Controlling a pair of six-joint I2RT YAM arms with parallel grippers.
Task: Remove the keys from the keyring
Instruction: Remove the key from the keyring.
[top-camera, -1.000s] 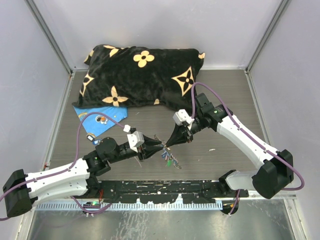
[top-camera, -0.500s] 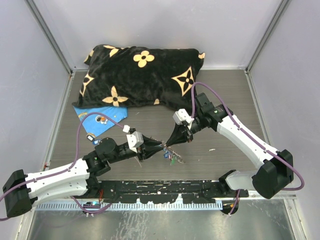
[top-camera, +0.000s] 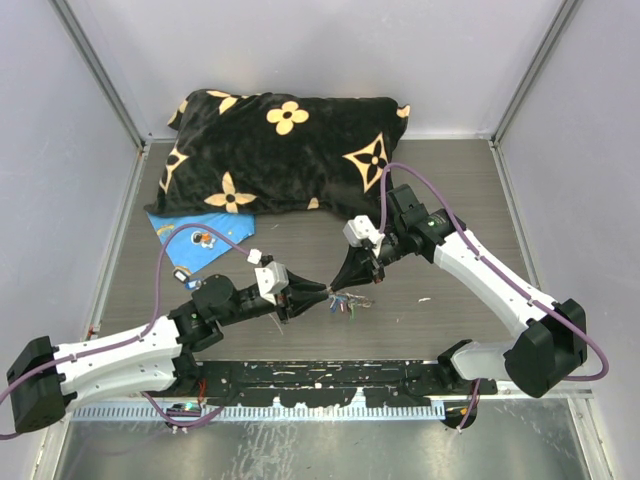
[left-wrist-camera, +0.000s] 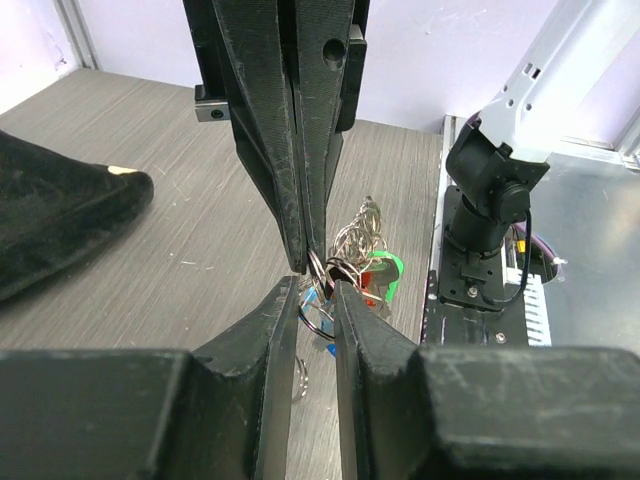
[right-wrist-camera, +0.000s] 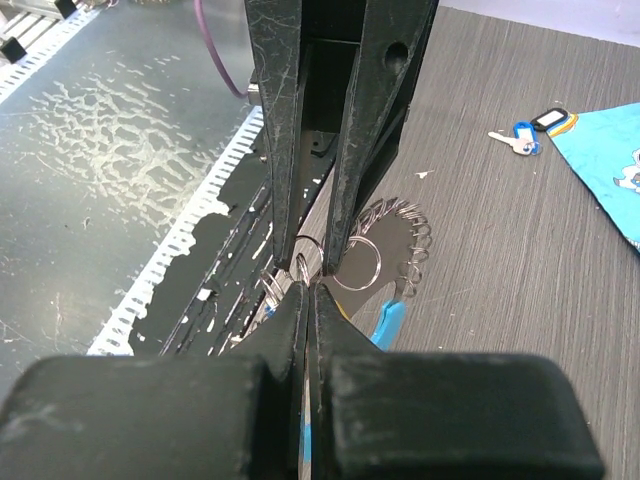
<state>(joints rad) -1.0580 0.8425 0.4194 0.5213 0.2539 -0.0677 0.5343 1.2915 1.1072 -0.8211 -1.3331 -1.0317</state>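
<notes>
In front of the pillow, the left gripper has its fingers drawn narrow on a loop of the keyring. The keys bunch under it, toward the pillow's right half. The right gripper fingers pinch the same ring, fully closed.

In the left wrist view the left tool hides the lower part of the keyring and several keys, and we cannot tell whether it pinches the keyring or only brackets it. The pillow runs off the left edge. From above, the keys are too small to tell apart
</notes>
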